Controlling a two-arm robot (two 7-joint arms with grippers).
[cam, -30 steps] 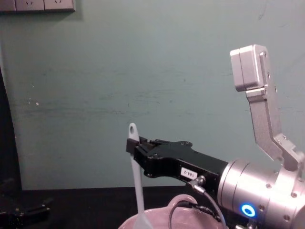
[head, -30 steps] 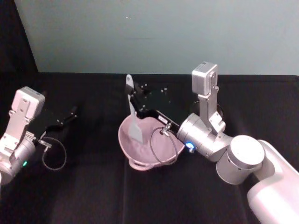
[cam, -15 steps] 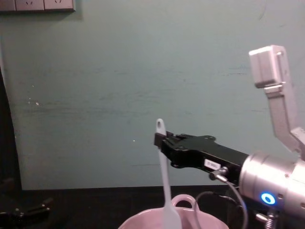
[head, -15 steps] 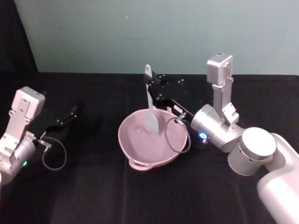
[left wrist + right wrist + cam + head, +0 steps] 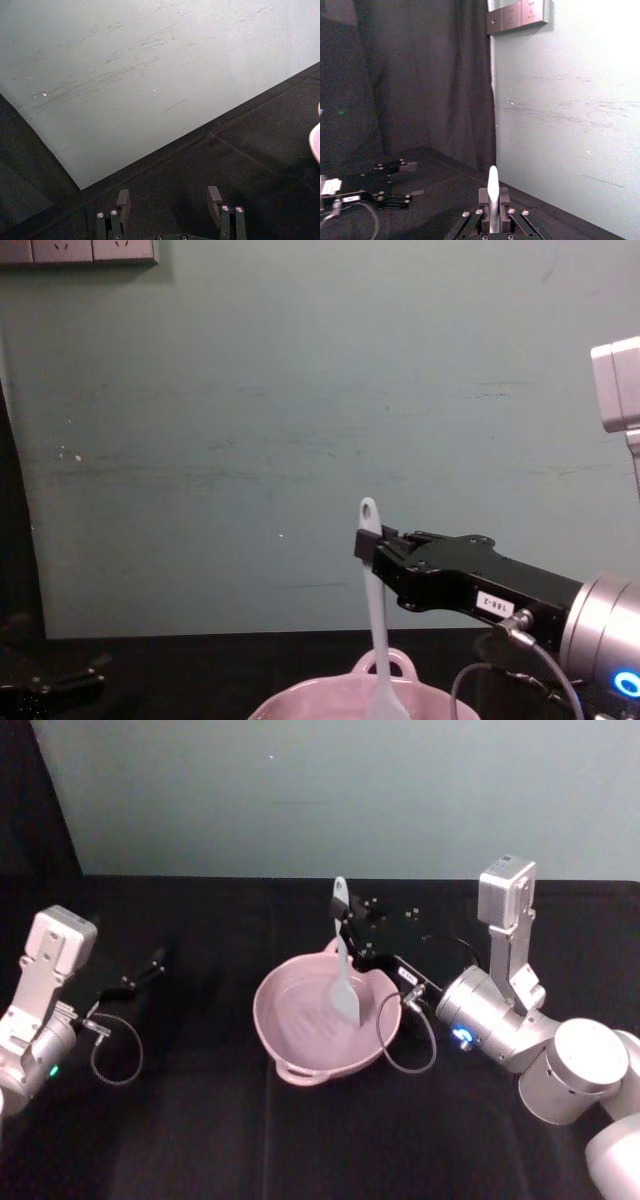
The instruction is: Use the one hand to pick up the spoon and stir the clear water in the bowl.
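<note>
Spoon point(image 5: 343, 975) blade in bowl point(image 5: 285, 1032), right tool point(image 5: 346, 930) gripping

I've got a table draped in black cloth point(image 5: 300, 1150) spanning the whole work area. Directly on it, near the middle, sits a wide pale pink ceramic bowl point(image 5: 285, 1025), upright, with a small loop handle point(image 5: 297, 1072) on the rim nearest me.

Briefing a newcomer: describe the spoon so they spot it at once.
On the black table sits a wide pink bowl. Standing upright in it, held by the right gripper, is the spoon: slim, white, flat-bladed, with a hole at its top.
</note>
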